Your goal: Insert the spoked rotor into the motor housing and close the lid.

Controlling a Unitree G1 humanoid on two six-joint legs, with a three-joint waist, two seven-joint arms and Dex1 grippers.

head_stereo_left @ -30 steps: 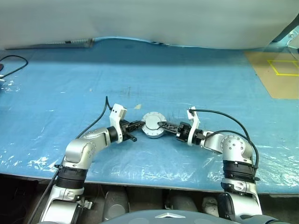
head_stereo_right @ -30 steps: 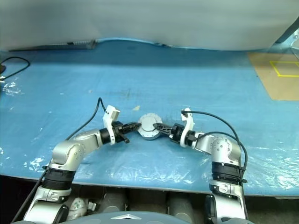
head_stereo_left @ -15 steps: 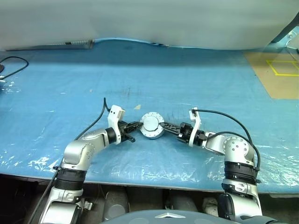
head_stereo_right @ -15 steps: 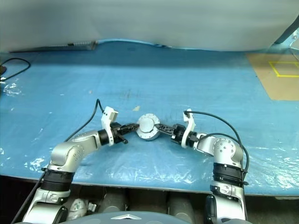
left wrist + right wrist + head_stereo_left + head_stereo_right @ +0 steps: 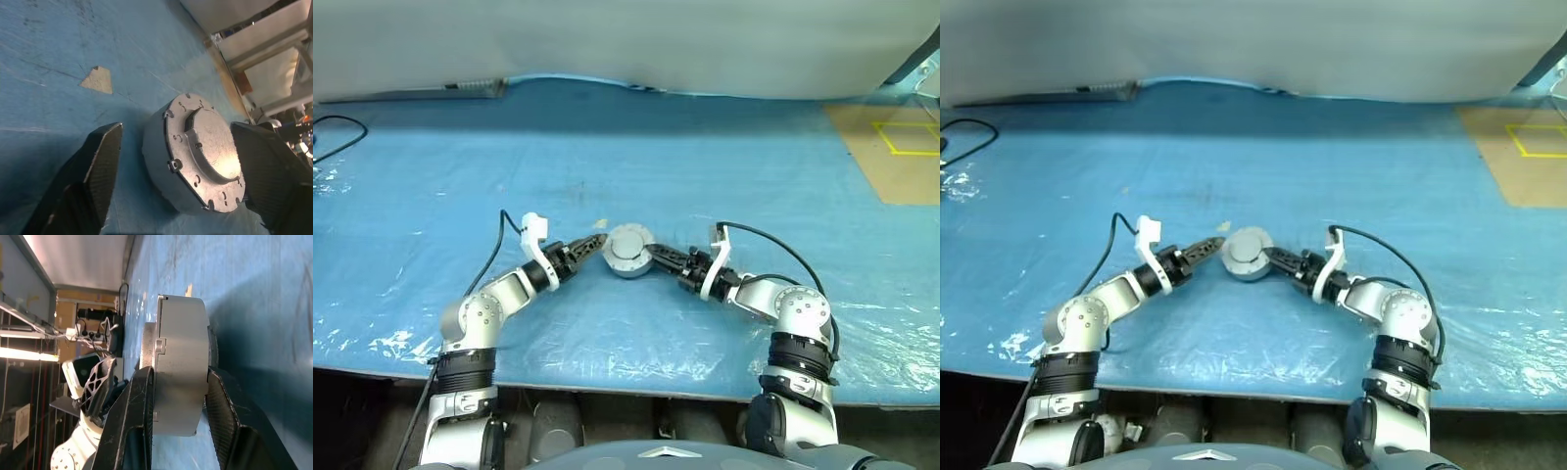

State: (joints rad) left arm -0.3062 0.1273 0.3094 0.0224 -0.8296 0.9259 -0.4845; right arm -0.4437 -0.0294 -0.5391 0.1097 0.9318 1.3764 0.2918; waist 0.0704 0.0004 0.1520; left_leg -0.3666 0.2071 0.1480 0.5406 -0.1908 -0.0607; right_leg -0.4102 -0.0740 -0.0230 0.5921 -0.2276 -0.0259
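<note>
Lid [image 5: 205,147] seated on motor housing [image 5: 181,367], right gripper [image 5: 651,258] clamps the assembly, left gripper [image 5: 590,244] jaws spread beside it on counter [image 5: 460,176]; closing step looks finished, next close left gripper on it too.

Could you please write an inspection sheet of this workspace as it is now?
Surface: blue plastic sheet, wrinkled at the near edge.
Job's things: closed motor housing, lid on top.
Clutter: small tan scrap.
Grippers: left gripper open beside the housing; right gripper shut on it.
Cables: black cable at far left.
Surroundings: tan board with yellow tape at far right.
</note>
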